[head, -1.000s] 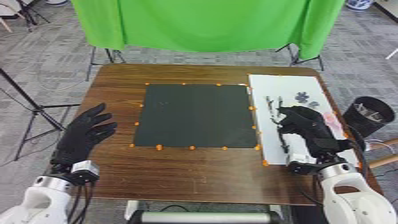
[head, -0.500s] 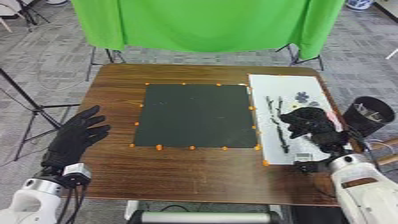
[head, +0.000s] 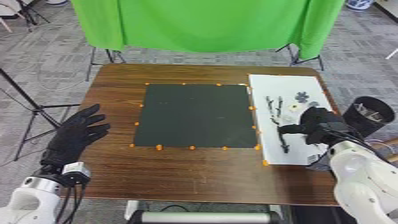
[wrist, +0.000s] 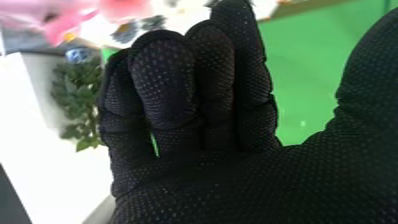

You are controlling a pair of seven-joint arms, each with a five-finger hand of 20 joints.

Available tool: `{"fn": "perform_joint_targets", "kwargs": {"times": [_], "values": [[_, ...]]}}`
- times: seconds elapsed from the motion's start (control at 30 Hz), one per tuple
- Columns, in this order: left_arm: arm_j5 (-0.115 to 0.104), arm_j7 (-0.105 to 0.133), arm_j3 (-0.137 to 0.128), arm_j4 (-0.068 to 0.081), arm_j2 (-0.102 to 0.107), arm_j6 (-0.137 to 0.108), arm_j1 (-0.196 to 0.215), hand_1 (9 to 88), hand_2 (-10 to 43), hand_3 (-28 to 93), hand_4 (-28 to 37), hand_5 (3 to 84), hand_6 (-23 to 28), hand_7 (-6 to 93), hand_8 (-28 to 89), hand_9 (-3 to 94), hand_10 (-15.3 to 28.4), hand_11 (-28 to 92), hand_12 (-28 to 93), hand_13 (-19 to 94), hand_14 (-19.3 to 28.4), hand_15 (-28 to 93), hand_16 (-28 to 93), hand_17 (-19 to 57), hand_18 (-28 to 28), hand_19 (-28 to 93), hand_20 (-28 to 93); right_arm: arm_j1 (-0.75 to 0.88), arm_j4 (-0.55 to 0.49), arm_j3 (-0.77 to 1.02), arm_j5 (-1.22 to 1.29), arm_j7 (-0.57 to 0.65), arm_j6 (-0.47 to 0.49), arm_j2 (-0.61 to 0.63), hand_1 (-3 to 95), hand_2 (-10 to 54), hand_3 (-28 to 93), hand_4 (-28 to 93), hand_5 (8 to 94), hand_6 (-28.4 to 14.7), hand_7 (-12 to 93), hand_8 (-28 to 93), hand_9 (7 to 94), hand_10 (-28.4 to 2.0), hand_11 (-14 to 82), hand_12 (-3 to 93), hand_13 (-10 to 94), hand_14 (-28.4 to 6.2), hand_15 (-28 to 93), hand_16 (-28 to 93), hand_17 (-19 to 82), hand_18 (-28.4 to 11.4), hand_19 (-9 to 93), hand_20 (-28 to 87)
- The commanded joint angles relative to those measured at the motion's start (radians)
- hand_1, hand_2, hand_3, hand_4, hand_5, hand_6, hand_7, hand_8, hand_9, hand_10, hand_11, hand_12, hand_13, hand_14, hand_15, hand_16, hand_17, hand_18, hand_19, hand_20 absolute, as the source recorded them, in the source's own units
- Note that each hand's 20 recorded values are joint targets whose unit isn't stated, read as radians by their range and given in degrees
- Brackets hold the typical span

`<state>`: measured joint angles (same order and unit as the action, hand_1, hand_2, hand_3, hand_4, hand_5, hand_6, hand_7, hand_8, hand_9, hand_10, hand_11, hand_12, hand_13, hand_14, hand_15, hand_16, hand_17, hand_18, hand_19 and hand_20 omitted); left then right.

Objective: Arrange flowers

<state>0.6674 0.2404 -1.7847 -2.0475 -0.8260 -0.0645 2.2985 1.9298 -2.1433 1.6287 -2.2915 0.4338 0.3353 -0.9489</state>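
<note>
Right hand is turned and its wrist shifted forward over the white board since the earlier frame; more of the pale flower is exposed. Left hand is held at the other side of the table, fingers relaxed and spread, nothing gripped. Right fingers are seen bent in the wrist view, thumb well apart, nothing held.

Dark branches are laid lengthwise on the board, just beside the right hand; contact can't be told. Grey flower is laid near the pale one. Pink flowers and green leaves are seen past the fingers in the wrist view. Black mat is set next to the board, orange markers around it.

Task is judged barely started: flowers and branches are still loose on the board, no arrangement is formed. Picking, placing and composing all seem left.
</note>
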Motion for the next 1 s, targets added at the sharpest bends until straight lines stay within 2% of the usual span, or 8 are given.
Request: {"fn": "perform_joint_targets", "kwargs": {"times": [0.03,0.17,0.37,0.57,1.0], "values": [[0.001,-0.004,0.008,-0.002,-0.002,0.002,0.007,31.1,-9.3,67,-24.7,29.6,3.7,25.6,-13,27.5,12.0,32,15,27,14.9,48,-4,-5.4,22.6,52,8,0.016,0.036,0.006,0.044,-0.011,0.011,-0.009,19.1,-9.5,75,-28,66.5,-1.0,47,-20,69.2,-13.3,57.7,32.7,70,-12.0,71,22,35,-22.9,93,26],[-0.002,-0.001,0.009,-0.001,0.001,-0.002,0.007,31.0,-9.2,67,-24.7,29.6,3.6,25.5,-13,27.5,12.2,32,15,27,15.0,48,-4,-5.4,22.6,52,8,0.015,0.041,-0.002,0.060,-0.011,0.021,-0.006,18.8,-9.5,75,-28,66.4,-1.1,47,-20,69.1,-13.3,57.7,32.9,70,-12.0,71,22,35,-22.8,93,26],[0.004,-0.012,0.011,0.001,-0.002,0.009,0.003,30.9,-9.1,67,-24.7,29.6,3.7,25.3,-13,27.7,12.2,32,15,27,15.0,48,-4,-5.5,22.7,52,8,0.008,0.064,-0.042,0.056,0.011,0.024,0.016,18.5,-9.5,75,-28,66.2,-1.1,47,-20,69.0,-13.4,57.5,32.7,70,-11.8,71,22,35,-22.7,93,25],[-0.001,-0.006,0.020,0.003,0.002,0.012,-0.004,30.8,-9.1,67,-24.8,29.6,3.7,25.1,-13,27.7,12.2,32,15,27,15.0,48,-4,-5.5,22.7,52,8,-0.004,0.085,-0.082,0.038,0.058,-0.002,0.036,19.4,-9.5,76,-28,66.0,-1.1,47,-20,68.8,-13.5,57.4,32.8,70,-11.8,71,22,34,-22.6,93,25],[-0.007,-0.001,0.023,-0.002,0.006,-0.001,0.004,30.6,-8.8,67,-24.9,29.7,3.7,25.1,-13,27.8,12.2,32,15,27,15.1,48,-4,-5.5,22.7,52,8,-0.077,0.137,-0.225,-0.049,0.163,-0.003,0.051,26.9,-9.0,78,-28,67.1,0.0,50,-21,71.0,-12.0,58.9,32.4,72,-10.6,72,22,37,-22.2,93,28]]}}
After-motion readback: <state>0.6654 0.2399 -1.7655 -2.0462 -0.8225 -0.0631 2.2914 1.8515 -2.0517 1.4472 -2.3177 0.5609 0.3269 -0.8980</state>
